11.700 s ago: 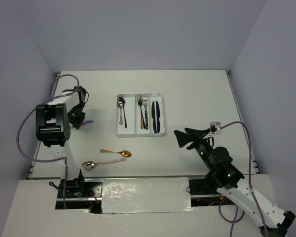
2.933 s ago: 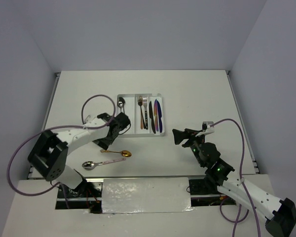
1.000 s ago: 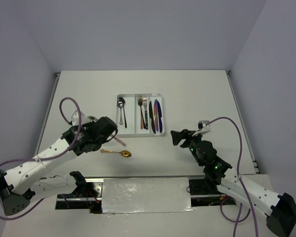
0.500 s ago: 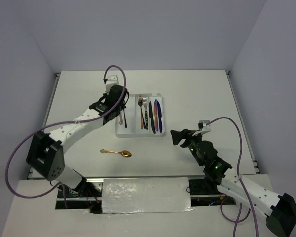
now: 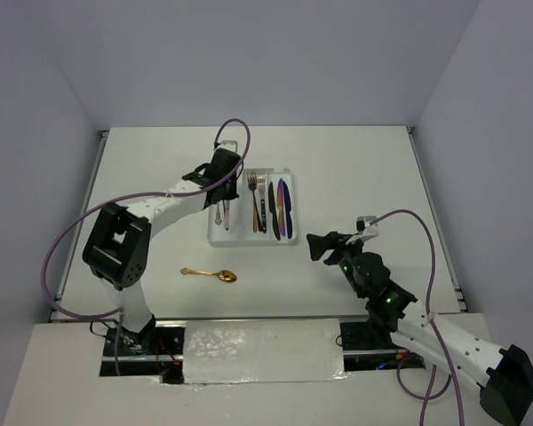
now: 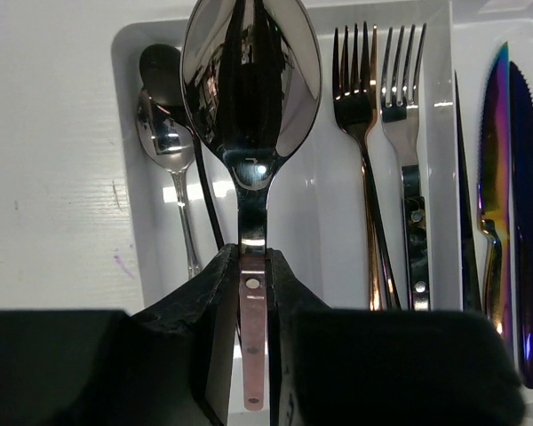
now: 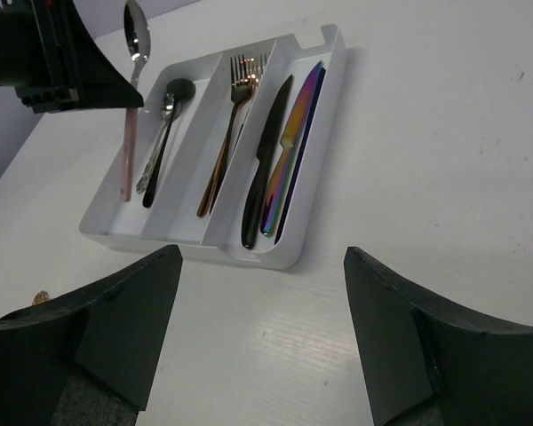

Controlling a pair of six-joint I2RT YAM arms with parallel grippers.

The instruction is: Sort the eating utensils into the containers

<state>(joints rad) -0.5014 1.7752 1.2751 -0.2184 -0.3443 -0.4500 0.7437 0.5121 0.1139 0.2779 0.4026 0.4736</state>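
Observation:
My left gripper is shut on the pink handle of a silver spoon and holds it above the left compartment of the white tray. The spoon also shows in the right wrist view, its handle end low over that compartment. The left compartment holds a black and a silver spoon, the middle one three forks, the right one knives. A gold spoon lies on the table in front of the tray. My right gripper is open and empty, right of the tray.
The tray's raised rim and dividers stand between compartments. White walls enclose the table at the back and both sides. The left arm's purple cable loops above the tray's left end.
The silver spoon with the pink handle has left the table, taken by my left gripper and carried up to the tray's left compartment. The right arm has moved lower.

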